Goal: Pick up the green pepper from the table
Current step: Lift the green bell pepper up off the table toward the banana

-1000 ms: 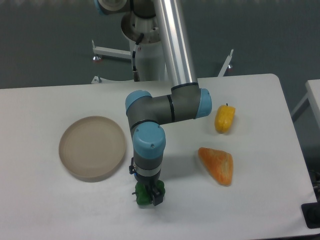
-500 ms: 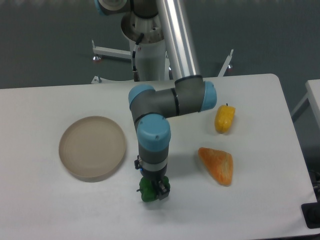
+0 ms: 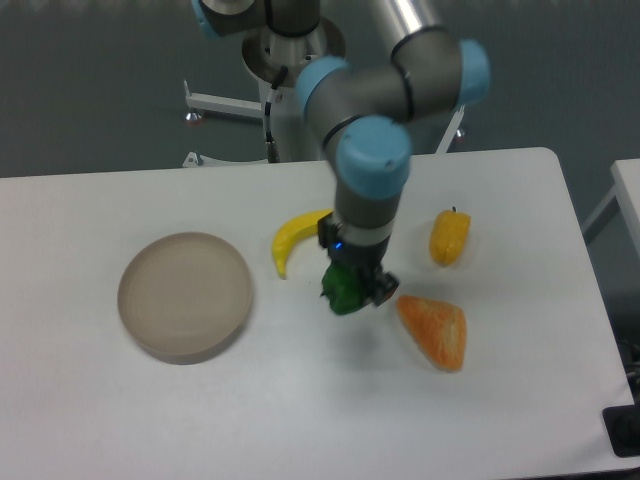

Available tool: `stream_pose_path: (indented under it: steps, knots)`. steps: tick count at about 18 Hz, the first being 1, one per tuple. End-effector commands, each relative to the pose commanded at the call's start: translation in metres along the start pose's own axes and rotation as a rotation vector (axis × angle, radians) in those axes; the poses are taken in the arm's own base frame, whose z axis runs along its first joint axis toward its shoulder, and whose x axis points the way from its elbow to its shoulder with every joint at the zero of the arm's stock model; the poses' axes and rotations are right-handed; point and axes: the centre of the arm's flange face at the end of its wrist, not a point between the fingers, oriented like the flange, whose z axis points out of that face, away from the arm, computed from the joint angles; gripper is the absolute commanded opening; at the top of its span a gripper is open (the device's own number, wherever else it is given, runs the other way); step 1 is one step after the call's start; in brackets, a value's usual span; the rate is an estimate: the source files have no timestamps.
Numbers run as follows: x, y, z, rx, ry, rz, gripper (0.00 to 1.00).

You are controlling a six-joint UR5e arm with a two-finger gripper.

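Note:
The green pepper point(image 3: 343, 290) is small, dark green and glossy. My gripper point(image 3: 352, 291) is shut on it and holds it in the air above the middle of the white table point(image 3: 300, 420). The arm comes down from above and hides the pepper's top. The pepper hangs between the banana and the orange wedge.
A yellow banana point(image 3: 296, 238) lies just left of the arm. An orange wedge-shaped piece point(image 3: 434, 331) lies to the right of the gripper. A small yellow-orange pepper point(image 3: 449, 238) sits further right. A tan round plate point(image 3: 185, 295) rests on the left.
The gripper has risen with the green pepper and moved up and to the right, away from the front edge. The banana, hidden before by the arm, now shows.

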Motion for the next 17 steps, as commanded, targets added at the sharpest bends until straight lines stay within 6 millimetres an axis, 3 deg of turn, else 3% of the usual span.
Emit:
stream_pose_path:
  steps: [3,5,11,17]
  knots:
    - [0.002,0.016,-0.003,-0.016,0.008,0.088,0.3]
    - [0.001,0.031,0.009,-0.045,0.024,0.144,0.3]
    - [0.004,0.061,0.003,-0.036,0.029,0.279,0.3]
    - [0.005,0.058,0.002,-0.034,0.026,0.284,0.3]
